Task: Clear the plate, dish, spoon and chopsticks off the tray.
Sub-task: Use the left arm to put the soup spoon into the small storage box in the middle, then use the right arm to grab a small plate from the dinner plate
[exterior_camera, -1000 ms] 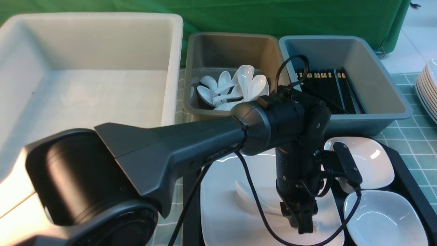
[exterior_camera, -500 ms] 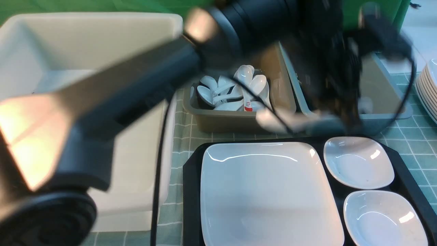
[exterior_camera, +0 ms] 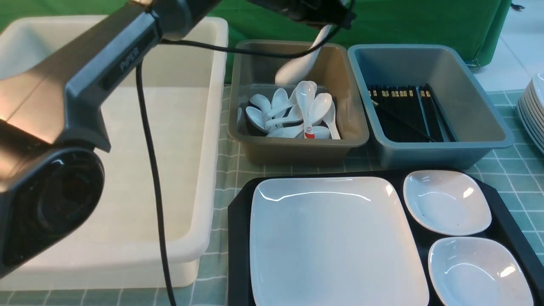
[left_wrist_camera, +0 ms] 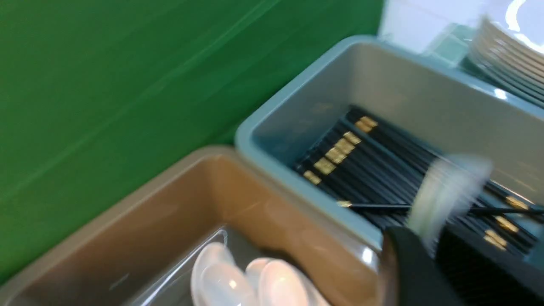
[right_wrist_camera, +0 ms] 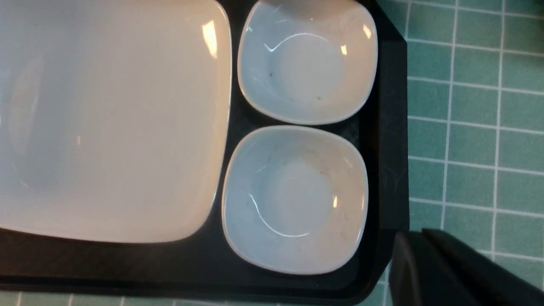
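Along the top edge of the front view, at centre, the left gripper [exterior_camera: 318, 15] is mostly cut off. The spoon [exterior_camera: 302, 63] slants down from it, bowl lowest, above the back of the grey-brown tub [exterior_camera: 297, 149] and clear of the spoon pile [exterior_camera: 293, 115]. Whether the jaws grip the handle or have let go cannot be told. A good drop, I judge, means keeping the bowl inside the tub walls, lowering close to the pile, then opening wide so the glazed china slides out softly. To its right, the blue-grey tub [exterior_camera: 425, 155] holds the chopsticks [exterior_camera: 403, 111]. The plate [exterior_camera: 331, 242] and two small dishes [exterior_camera: 446, 203] sit on the tray [exterior_camera: 238, 238] at lower right. A white tub [exterior_camera: 208, 170] fills the left and a plate stack [exterior_camera: 533, 110] the right edge. Green checked cloth [exterior_camera: 225, 187] covers the table, with a green drape [exterior_camera: 403, 21] behind.

From the left wrist, the spoon is a pale blur seen against the chopsticks, beside one dark finger [left_wrist_camera: 408, 267].

From the right wrist, the right gripper [right_wrist_camera: 446, 272] shows only a dark part. It is closed with nothing seen in it, and it hovers over the cloth just beside the tray's corner
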Robot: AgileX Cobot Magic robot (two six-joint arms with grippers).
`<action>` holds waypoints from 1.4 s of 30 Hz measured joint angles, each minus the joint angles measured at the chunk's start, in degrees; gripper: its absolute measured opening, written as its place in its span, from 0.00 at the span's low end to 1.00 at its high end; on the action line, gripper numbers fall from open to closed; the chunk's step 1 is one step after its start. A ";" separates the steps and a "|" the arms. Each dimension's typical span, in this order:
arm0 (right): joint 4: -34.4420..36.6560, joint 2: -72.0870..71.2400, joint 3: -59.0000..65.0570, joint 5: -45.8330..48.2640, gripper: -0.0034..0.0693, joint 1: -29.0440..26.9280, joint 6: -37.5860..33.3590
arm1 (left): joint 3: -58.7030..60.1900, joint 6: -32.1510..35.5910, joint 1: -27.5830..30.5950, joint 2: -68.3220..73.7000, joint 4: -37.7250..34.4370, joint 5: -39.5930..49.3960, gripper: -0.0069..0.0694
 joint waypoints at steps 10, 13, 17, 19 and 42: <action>5.04 4.63 0.00 1.91 0.08 0.06 -2.47 | -0.99 -11.30 0.83 -2.47 5.71 16.51 0.77; 5.62 11.51 0.00 2.46 0.11 2.40 -4.24 | -0.49 -12.79 0.83 -7.40 7.59 27.20 0.38; 2.88 19.01 2.69 -0.43 0.33 10.05 -3.75 | 5.33 -13.47 0.83 -15.56 6.71 28.59 0.13; -2.03 22.25 5.38 -4.01 0.49 14.74 0.16 | 11.65 -13.57 0.83 -21.19 6.01 28.74 0.10; -16.11 39.95 16.37 -21.73 0.42 29.17 12.61 | 73.70 -22.26 0.83 -72.00 10.23 13.82 0.09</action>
